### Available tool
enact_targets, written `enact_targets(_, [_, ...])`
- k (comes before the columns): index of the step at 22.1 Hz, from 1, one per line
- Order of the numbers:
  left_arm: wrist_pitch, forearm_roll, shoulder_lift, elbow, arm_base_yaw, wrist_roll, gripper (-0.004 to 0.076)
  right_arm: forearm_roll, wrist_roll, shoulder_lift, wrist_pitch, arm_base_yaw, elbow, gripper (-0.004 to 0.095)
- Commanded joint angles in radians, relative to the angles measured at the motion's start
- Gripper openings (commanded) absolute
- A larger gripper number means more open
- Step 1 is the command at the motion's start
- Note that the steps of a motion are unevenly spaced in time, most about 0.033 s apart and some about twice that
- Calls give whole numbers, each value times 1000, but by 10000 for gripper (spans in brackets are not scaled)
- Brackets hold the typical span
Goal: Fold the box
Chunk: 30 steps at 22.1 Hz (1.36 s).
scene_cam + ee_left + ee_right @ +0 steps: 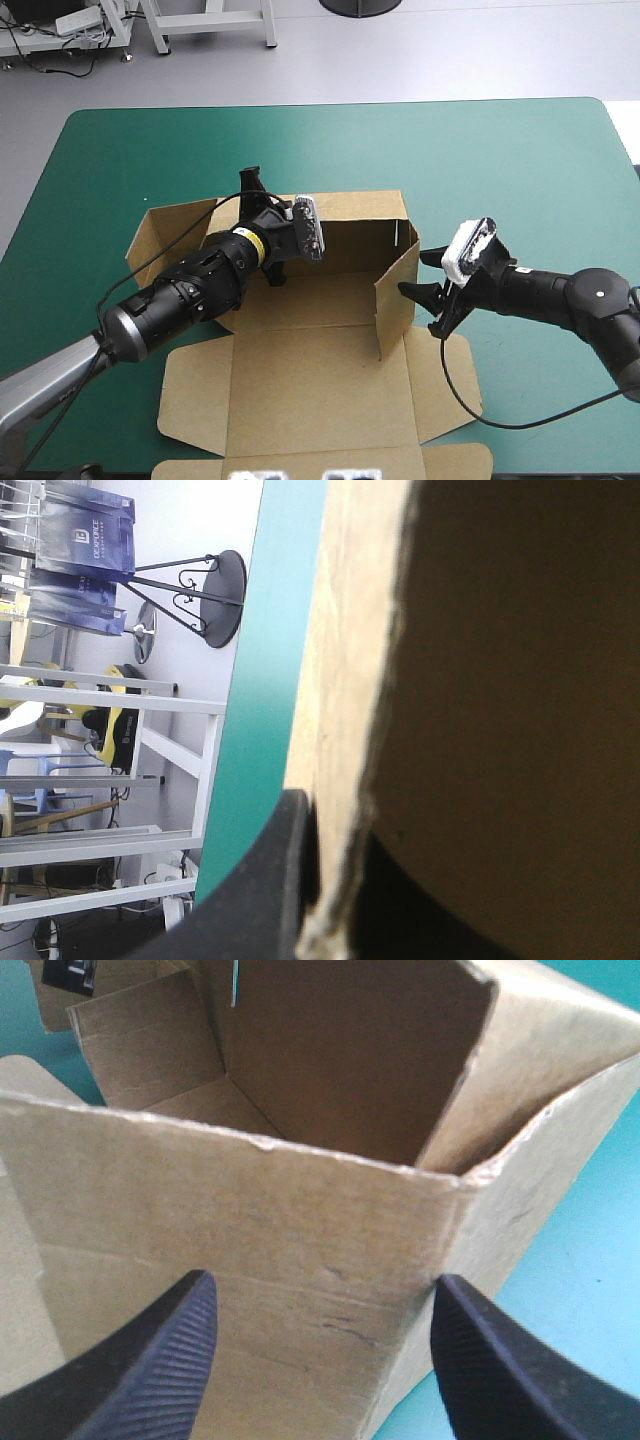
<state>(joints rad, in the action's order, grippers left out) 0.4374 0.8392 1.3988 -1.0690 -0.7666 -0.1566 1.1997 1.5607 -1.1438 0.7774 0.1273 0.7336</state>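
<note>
Ribbed black fingers (165,1360) of the right gripper (322,1285) stand spread just before the raised right wall of the brown corrugated-board box (310,330), which sits mid-table on the teal-green cover (500,160). The left arm reaches in low from the left. The left gripper (330,890) pinches a rough-cut board edge at the box's far-left part. The near flaps lie flat.

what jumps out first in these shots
The half-built brown box in the middle of the teal-green table: far and right walls up, lid sheet flat toward the near edge. The left tool is shut on the far wall's top edge, while the right tool stands open, facing the raised right wall from outside.
</note>
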Motion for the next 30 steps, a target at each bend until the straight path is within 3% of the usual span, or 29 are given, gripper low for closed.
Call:
enact_targets(1, [10,-47,-27,-15,-19,23,-2,91,37,24,-29,3,16,575])
enact_targets(11, [2,-37,-25,16,-66,26,-4,137,28,-13,-32,29,16,576])
enact_targets(15, [-7,-43,-25,20,-66,33,-6,128,2,-13,-168,129,16,576])
enact_targets(18, [-7,-51,-25,20,-66,33,-6,151,-14,-13,-376,223,16,575])
enact_targets(23, [-3,-59,-25,20,-66,33,-6,167,-81,-45,-484,279,16,574])
enact_targets(30, [-5,-128,-23,20,-67,41,-6,216,-79,-71,-536,279,18,574])
